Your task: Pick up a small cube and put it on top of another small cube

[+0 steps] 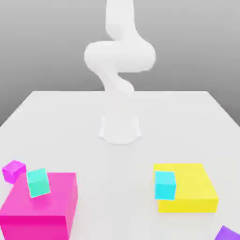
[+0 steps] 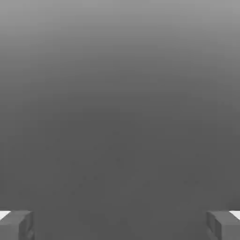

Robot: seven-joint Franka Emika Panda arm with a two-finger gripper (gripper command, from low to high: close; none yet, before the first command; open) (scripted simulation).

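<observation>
Gripper (image 2: 120, 225): two grey fingertips (image 2: 16, 225) spread fully wide, gripping and touching nothing.
Small violet-purple cube (image 1: 229, 233): on the white table (image 1: 178, 122), near the big yellow block (image 1: 192, 187).

Arm (image 1: 119, 56): white, rising from its round base (image 1: 120, 129) and folding in a bend above it.
End effector (image 2: 120, 225): jaws spread wide, nothing between them.
Fingertips (image 2: 16, 225): 2 grey pads, far apart.
</observation>
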